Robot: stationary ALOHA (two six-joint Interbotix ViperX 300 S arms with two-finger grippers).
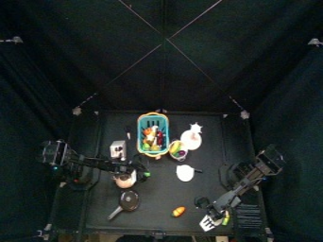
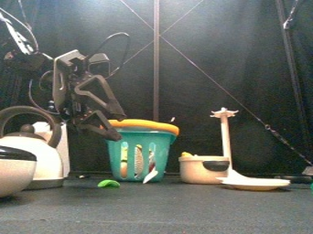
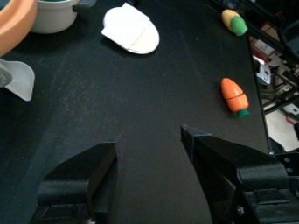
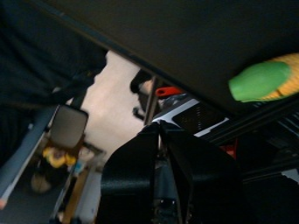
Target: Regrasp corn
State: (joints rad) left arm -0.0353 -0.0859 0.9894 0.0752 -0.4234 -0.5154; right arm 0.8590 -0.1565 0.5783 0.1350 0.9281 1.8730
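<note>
The corn (image 1: 210, 223) is a small yellow-green cob lying at the table's front right edge. It also shows in the right wrist view (image 4: 274, 77) and small in the left wrist view (image 3: 235, 20). My right gripper (image 1: 218, 209) hangs just beside the corn. In the right wrist view the gripper (image 4: 159, 133) has its jaws together, with nothing between them, and the corn lies off to one side. My left gripper (image 3: 149, 144) is open and empty above bare table at the left (image 1: 124, 176). A small orange oval piece (image 3: 235, 94) lies ahead of it.
A blue basket (image 2: 141, 152) with an orange rim stands at mid table. A white kettle (image 2: 25, 155) stands at the left. A white stand on a plate (image 2: 228, 142) is at the right, with a small bowl (image 2: 202, 167) beside it. A white flat piece (image 3: 131, 28) lies on the table.
</note>
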